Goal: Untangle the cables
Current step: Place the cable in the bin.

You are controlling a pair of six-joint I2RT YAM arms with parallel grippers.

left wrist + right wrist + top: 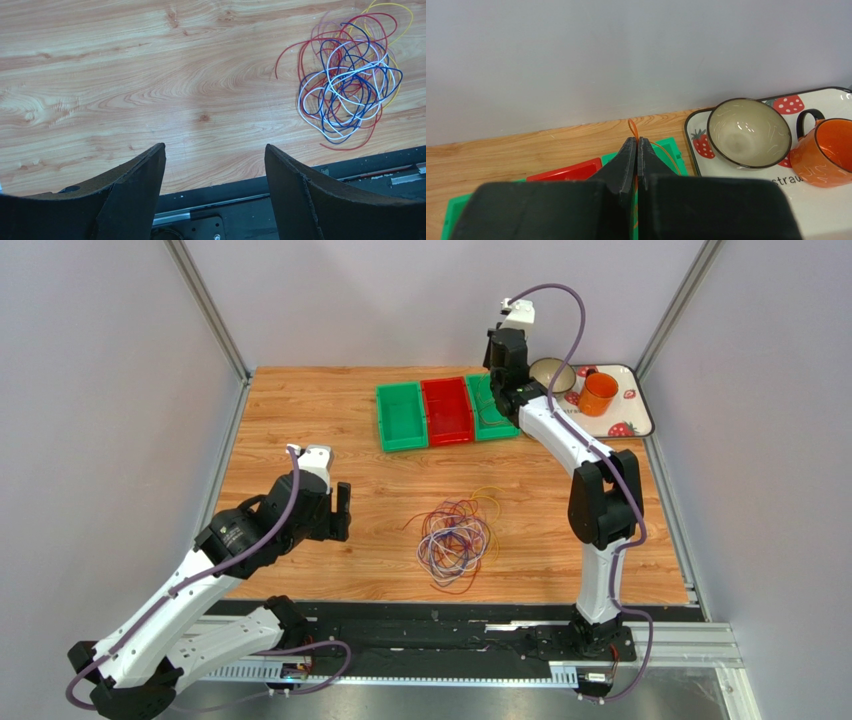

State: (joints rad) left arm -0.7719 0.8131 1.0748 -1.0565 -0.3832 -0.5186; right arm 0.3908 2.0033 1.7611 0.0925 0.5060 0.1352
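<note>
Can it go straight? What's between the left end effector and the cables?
Only bare wooden table between the left end effector and the cables, top view shows.

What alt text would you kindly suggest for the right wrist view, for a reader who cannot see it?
The right gripper is shut on a thin orange cable, pinched at its fingertips over a green bin beside a red bin. To the right, a strawberry-print tray holds a cream bowl and an orange mug, with a plain wall behind.

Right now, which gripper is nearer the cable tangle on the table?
Left. The left gripper, open, is left of the cable tangle. The right gripper is far beyond it over a green bin, shut on an orange cable.
</note>
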